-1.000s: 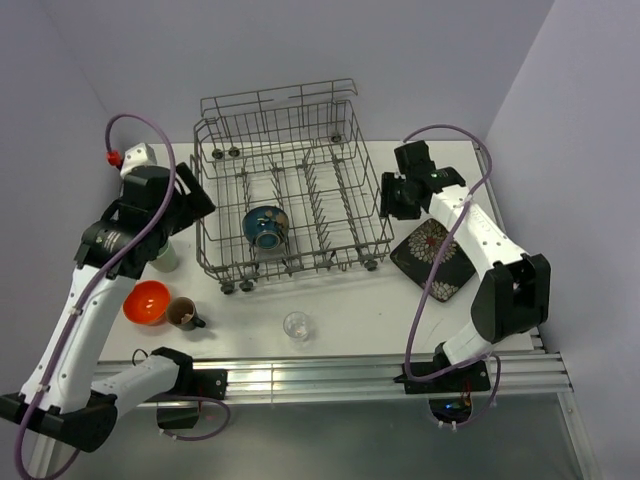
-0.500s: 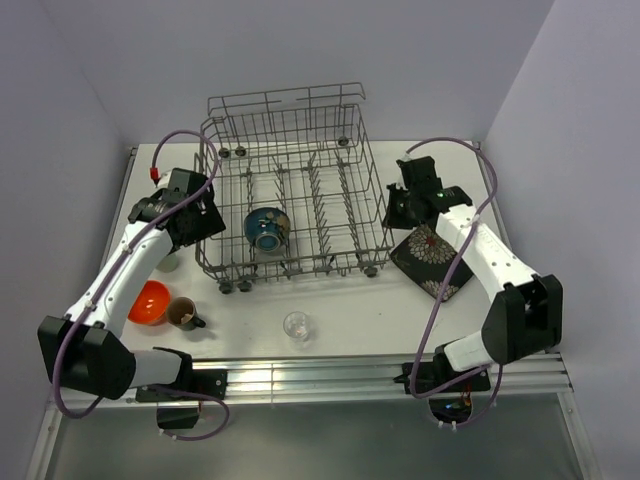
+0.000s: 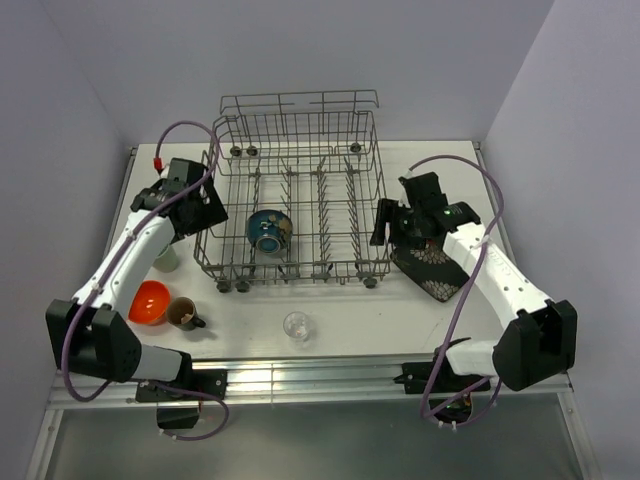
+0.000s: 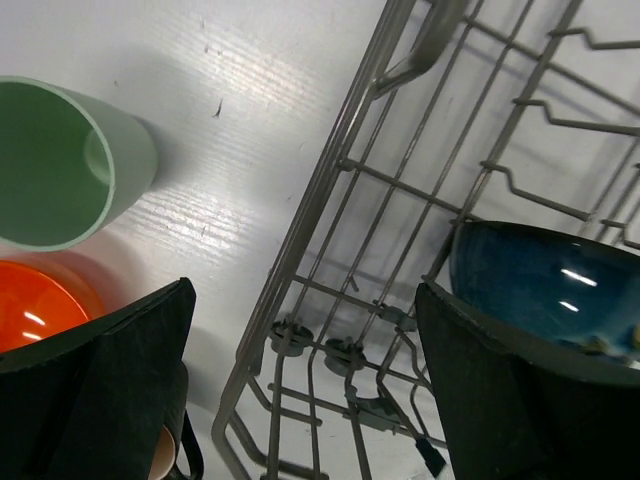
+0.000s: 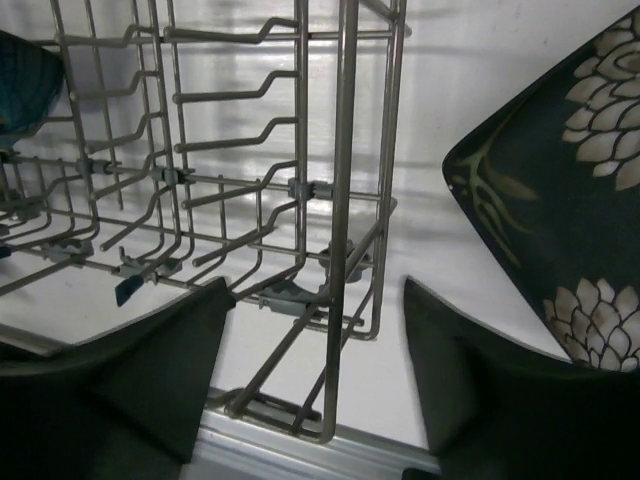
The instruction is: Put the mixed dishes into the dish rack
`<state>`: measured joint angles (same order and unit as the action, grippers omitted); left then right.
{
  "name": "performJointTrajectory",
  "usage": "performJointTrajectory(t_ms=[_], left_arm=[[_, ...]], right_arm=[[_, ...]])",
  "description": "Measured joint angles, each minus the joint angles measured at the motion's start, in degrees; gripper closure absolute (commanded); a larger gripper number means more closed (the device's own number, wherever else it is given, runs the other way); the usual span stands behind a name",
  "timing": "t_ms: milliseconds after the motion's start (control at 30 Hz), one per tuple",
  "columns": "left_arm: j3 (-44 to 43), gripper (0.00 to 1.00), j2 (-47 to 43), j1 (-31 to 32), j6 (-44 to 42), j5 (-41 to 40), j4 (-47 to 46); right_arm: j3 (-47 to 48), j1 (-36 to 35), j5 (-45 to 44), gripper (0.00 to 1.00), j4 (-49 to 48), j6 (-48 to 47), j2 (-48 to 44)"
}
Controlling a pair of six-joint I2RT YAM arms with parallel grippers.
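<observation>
The grey wire dish rack (image 3: 300, 180) stands mid-table with the blue round bowl (image 3: 267, 229) inside it. My left gripper (image 3: 205, 210) is open, its jaws either side of the rack's left wall (image 4: 330, 170). The left wrist view also shows the pale green cup (image 4: 60, 165), the small orange bowl (image 4: 35, 305) and the blue bowl (image 4: 540, 285). My right gripper (image 3: 385, 222) is open astride the rack's right wall (image 5: 340, 200), beside the black square plate (image 5: 560, 220). The dark brown mug (image 3: 183, 313) and the small clear glass (image 3: 296, 324) stand in front of the rack.
The green cup (image 3: 165, 257) and orange bowl (image 3: 149, 301) sit left of the rack under my left arm. The plate (image 3: 432, 262) lies at the rack's right. An aluminium rail (image 3: 330, 375) runs along the table's near edge. Walls close in at back and both sides.
The left arm has swung down to the rack's left wall and the right gripper has come to its right wall. The rack has shifted a little to the right.
</observation>
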<state>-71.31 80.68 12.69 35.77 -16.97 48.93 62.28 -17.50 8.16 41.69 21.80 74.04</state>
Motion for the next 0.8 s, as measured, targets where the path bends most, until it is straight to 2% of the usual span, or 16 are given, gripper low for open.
performJointTrajectory(t_ms=[33, 167, 233, 400, 500, 633, 800], left_arm=[[-0.4, 0.01, -1.0, 0.0, 0.0, 0.0, 0.0], [-1.7, 0.01, -6.1, 0.0, 0.0, -0.5, 0.5], [-2.8, 0.01, -8.5, 0.0, 0.0, -0.9, 0.9], [-4.3, 0.01, -13.5, 0.0, 0.3, -0.2, 1.5], [-3.4, 0.01, -17.5, 0.0, 1.0, 2.9, 0.6], [-2.4, 0.01, -21.7, 0.0, 3.0, 8.4, -1.6], [-3.7, 0.01, -20.8, 0.0, 4.6, 15.0, -2.8]], right_arm=[[0.1, -0.2, -0.1, 0.11, 0.7, 0.0, -0.3], [1.3, -0.3, -2.0, 0.06, 2.7, -0.2, -3.5], [2.6, -0.3, -3.9, 0.0, 3.6, 0.1, -5.7], [6.2, -0.2, -12.5, 0.0, 6.0, 2.9, -11.0], [5.4, 1.1, -15.2, 0.0, 7.9, 5.1, -14.5], [-0.1, 6.0, -15.8, 0.0, 9.0, 7.9, -18.7], [-10.1, 15.9, -13.4, 0.0, 10.6, 10.3, -21.9]])
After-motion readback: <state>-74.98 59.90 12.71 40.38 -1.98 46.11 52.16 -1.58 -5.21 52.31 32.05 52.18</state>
